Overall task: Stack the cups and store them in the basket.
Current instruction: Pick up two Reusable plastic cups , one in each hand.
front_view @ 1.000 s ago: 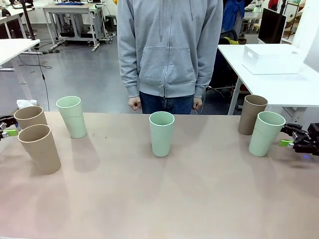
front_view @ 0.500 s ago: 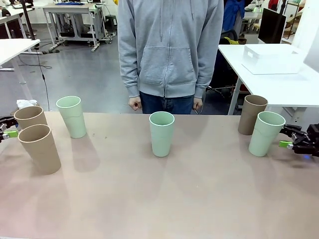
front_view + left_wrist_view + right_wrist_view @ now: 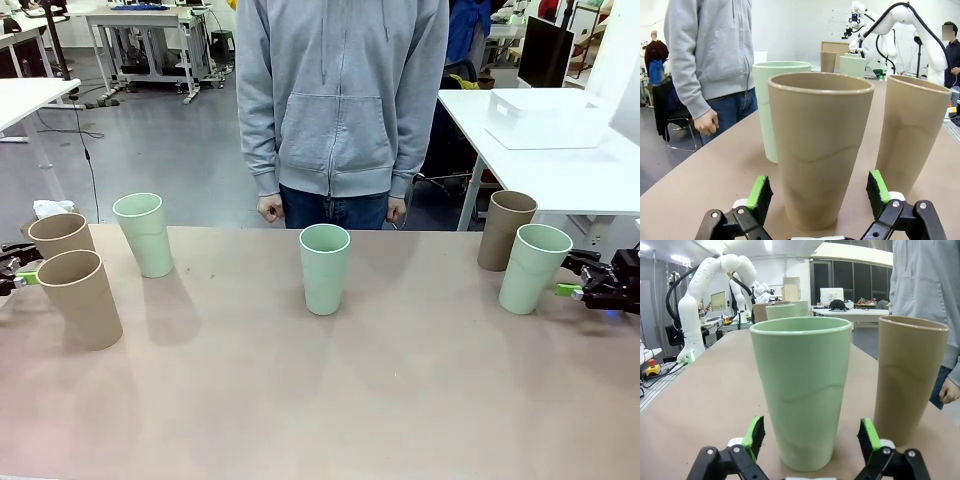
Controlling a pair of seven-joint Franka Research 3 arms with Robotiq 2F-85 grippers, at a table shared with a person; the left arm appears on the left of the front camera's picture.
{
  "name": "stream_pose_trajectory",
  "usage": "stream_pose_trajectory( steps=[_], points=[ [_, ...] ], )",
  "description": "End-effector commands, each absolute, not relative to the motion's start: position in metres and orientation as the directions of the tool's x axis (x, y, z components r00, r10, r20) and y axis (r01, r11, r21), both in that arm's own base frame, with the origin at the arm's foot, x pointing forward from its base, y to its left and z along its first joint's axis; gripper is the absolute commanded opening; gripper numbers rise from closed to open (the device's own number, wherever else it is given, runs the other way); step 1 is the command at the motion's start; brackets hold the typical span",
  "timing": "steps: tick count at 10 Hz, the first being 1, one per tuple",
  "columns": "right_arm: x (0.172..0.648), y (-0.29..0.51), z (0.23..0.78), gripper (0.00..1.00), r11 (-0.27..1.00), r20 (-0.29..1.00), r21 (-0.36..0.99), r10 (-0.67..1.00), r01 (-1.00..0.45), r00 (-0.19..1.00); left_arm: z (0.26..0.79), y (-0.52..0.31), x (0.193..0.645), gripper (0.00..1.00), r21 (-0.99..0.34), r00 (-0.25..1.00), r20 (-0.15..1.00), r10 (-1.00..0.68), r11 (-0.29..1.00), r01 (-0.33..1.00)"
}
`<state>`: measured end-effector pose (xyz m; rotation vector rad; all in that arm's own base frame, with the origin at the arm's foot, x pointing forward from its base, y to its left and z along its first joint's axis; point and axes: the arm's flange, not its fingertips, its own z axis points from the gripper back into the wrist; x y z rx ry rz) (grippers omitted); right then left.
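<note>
I worked in a robotics lab, not a home. My brown table [image 3: 300, 400] stood on a bare grey floor [image 3: 170, 160] among white work tables [image 3: 560, 175] and a metal-framed bench [image 3: 150, 45], with black cable [image 3: 66, 131] trailing loose across the floor. A dark monitor [image 3: 545, 52] stood farther back, and another lit screen [image 3: 718, 301] glowed at a desk. Beside my table lay a yellow box with a red stop button [image 3: 652, 369], and strip lights [image 3: 771, 245] shone from the ceiling.

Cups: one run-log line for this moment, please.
left gripper open, facing tan cup | right gripper open, facing mint cup | nothing stacked
</note>
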<state>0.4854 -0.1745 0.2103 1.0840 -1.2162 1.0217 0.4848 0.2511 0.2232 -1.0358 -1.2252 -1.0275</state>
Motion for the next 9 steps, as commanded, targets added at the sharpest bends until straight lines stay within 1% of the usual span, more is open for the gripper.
stream_pose_trajectory(
  steps=[1,9],
  points=[
    [0.485,-0.165,0.208,1.0,0.21,0.997,0.06,0.024,-0.976,0.067,0.222,0.246,0.489,1.0,-0.036,0.047,0.998,-0.039,0.233,0.972],
    [0.49,-0.15,0.213,1.0,0.206,0.99,0.133,0.019,-0.969,0.14,0.212,0.229,0.494,1.0,-0.05,0.06,0.998,-0.031,0.247,0.968]
  ],
)
